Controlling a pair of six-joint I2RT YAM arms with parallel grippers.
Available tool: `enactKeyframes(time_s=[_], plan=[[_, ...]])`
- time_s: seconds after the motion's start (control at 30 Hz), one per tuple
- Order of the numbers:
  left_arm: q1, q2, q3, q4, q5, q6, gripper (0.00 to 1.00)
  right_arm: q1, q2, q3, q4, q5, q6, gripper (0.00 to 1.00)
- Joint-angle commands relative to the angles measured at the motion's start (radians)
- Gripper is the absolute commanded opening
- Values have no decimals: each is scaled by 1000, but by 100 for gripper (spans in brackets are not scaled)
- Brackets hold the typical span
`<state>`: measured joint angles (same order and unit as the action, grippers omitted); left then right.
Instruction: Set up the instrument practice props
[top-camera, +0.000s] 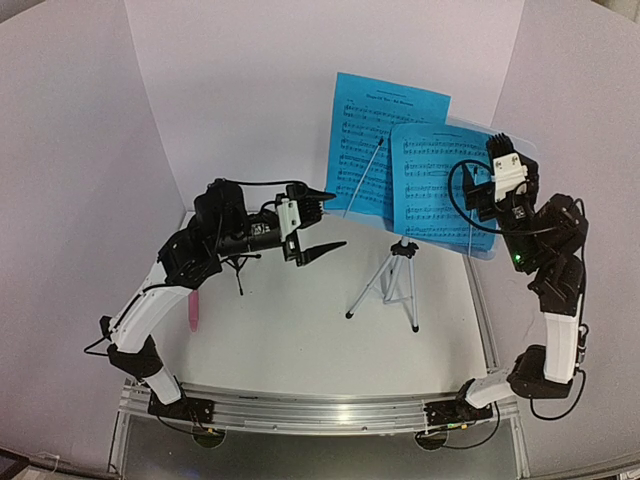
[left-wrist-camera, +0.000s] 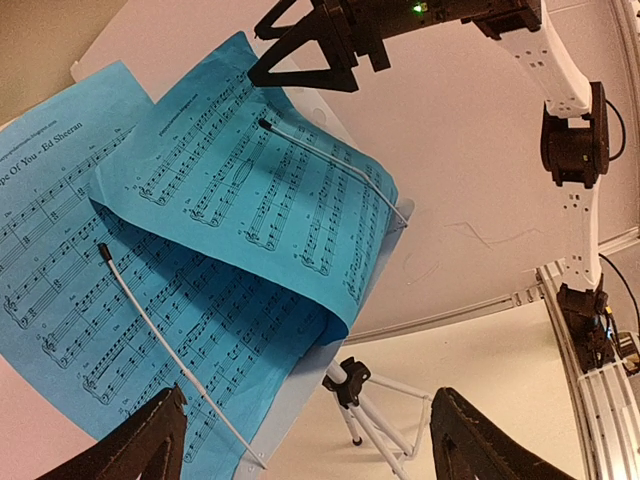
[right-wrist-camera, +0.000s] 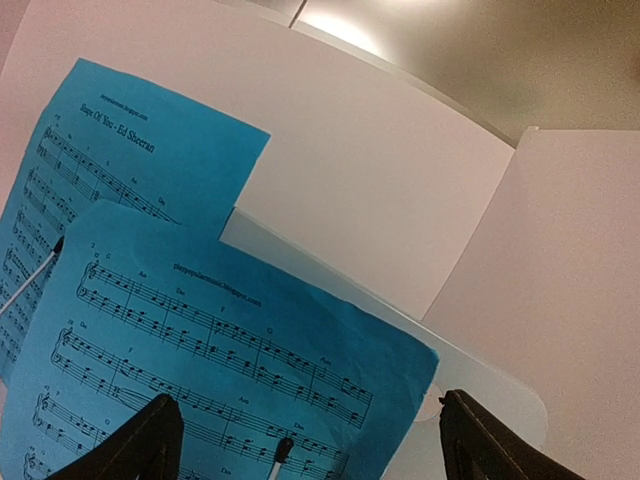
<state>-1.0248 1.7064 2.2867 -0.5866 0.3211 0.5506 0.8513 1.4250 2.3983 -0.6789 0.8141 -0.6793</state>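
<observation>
Probably squaring up, L gripper (top-camera: 327, 222) and R gripper (top-camera: 502, 143) both spread, empty — nudge front page (top-camera: 440, 180) gently, don't tip stand (top-camera: 402, 250).

Bright, even, soft light, faint shadows; the top view bends at its edges, and glare (right-wrist-camera: 345, 20) shows above the right gripper (right-wrist-camera: 307, 420), its fingers (right-wrist-camera: 140, 445) blurred.

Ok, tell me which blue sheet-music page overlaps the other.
The right-hand page; its left edge covers part of the left-hand page, which carries the title.
</observation>
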Motion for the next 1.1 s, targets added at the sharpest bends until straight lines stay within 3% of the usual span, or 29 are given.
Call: enactKeyframes(time_s=[0.0,0.13,0.7,1.07], plan=[[4,-67,-33,-9,-9,-2,84,-6,-75,-54,49,48,51,87],[4,-97,-90,0,-4,-8,84,-5,-124,-130,48,58,82,86],[5,-68,-76,8,23,-36,84,-6,-126,-149,91,116,-3,84],[5,-97,-82,-50,14,-34,85,-7,-167,-202,-79,-398,289,90]])
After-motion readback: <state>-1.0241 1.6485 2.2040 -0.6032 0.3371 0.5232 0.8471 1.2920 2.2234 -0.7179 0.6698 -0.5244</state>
